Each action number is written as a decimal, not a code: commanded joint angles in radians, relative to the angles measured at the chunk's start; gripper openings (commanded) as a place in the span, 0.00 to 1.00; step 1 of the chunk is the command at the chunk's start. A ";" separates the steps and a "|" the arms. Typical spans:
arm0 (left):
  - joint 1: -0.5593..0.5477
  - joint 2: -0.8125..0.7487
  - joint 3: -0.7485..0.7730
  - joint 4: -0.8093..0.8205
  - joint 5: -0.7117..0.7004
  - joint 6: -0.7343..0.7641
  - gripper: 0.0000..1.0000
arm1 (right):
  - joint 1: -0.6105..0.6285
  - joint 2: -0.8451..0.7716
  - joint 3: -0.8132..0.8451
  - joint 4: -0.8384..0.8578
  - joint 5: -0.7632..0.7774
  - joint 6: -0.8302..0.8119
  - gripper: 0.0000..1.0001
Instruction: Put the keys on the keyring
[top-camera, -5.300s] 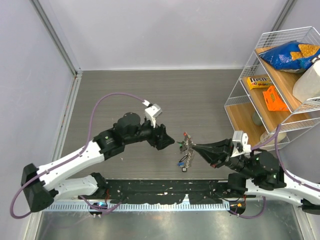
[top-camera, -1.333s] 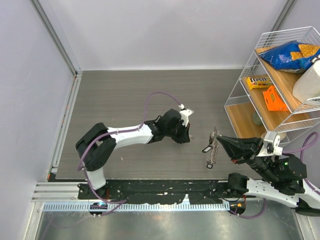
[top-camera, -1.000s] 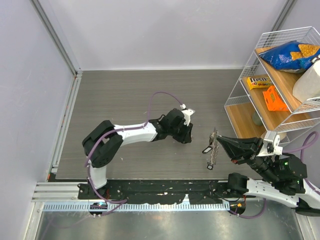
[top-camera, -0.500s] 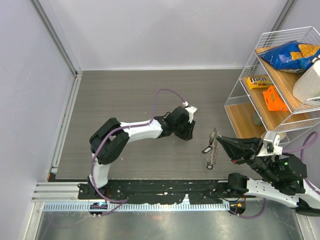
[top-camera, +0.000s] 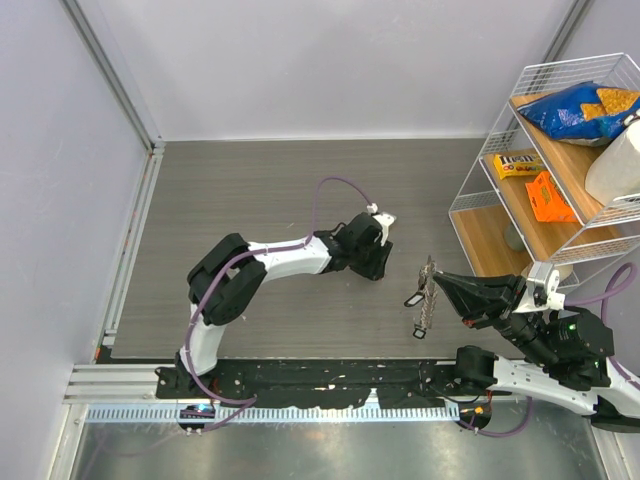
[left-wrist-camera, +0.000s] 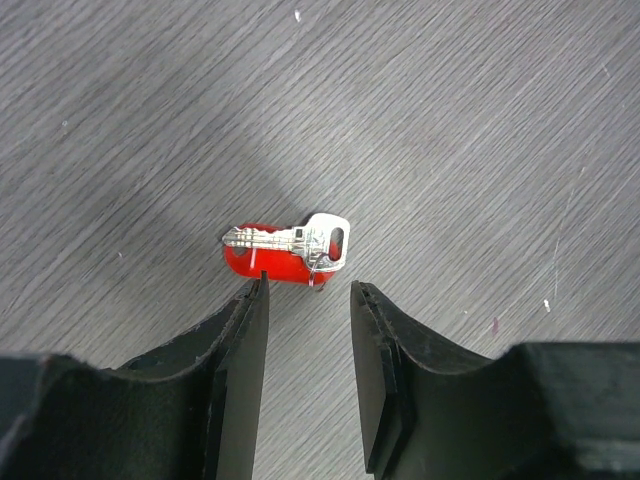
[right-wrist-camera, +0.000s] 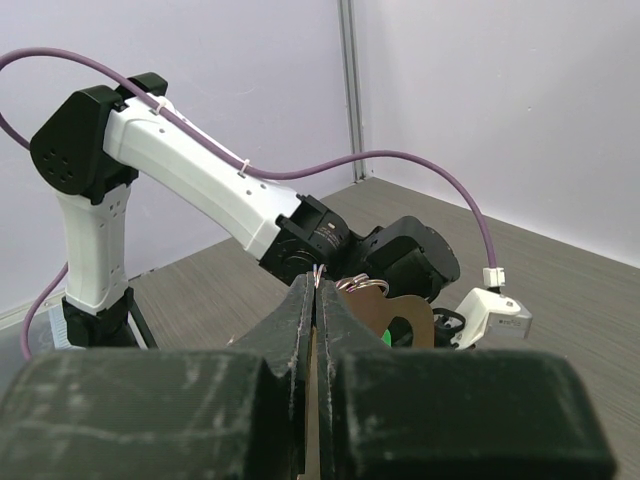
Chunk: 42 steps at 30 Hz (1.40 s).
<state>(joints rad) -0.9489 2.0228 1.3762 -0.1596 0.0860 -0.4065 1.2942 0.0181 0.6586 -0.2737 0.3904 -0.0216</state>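
Spread less wide than before, my left claw (left-wrist-camera: 308, 287) is hovering empty, the red-headed silver metal key (left-wrist-camera: 272, 262) lying at twelve o'clock just off its tips, open grey tabletop (left-wrist-camera: 480, 120) around. My right claw (top-camera: 439, 283) is clamping the beaded wire keyring (top-camera: 427, 299).

Table (top-camera: 250, 190): grey wood-grain top, a few pale specks and scuffs in the left wrist view. Lying flat on it is a small silver key (left-wrist-camera: 305, 240), toothed blade pointing left, with a red plastic piece (left-wrist-camera: 262, 264) touching its lower side; one item or two, cannot tell. At the table's right edge is a white wire rack (top-camera: 468, 200) whose wooden shelves hold a blue snack bag (top-camera: 575, 108), a yellow candy pack (top-camera: 517, 165) and an orange packet (top-camera: 548, 197).
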 joint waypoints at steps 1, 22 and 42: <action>-0.001 0.007 0.040 -0.006 -0.008 0.009 0.43 | 0.005 -0.012 0.007 0.050 -0.007 -0.003 0.06; -0.021 0.056 0.104 -0.057 -0.009 0.017 0.42 | 0.005 -0.014 0.006 0.044 -0.012 -0.003 0.06; -0.036 0.077 0.130 -0.078 -0.017 0.018 0.36 | 0.007 -0.041 0.001 0.037 -0.021 0.003 0.06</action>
<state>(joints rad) -0.9798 2.0991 1.4712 -0.2302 0.0803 -0.4057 1.2942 0.0166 0.6575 -0.2764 0.3798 -0.0216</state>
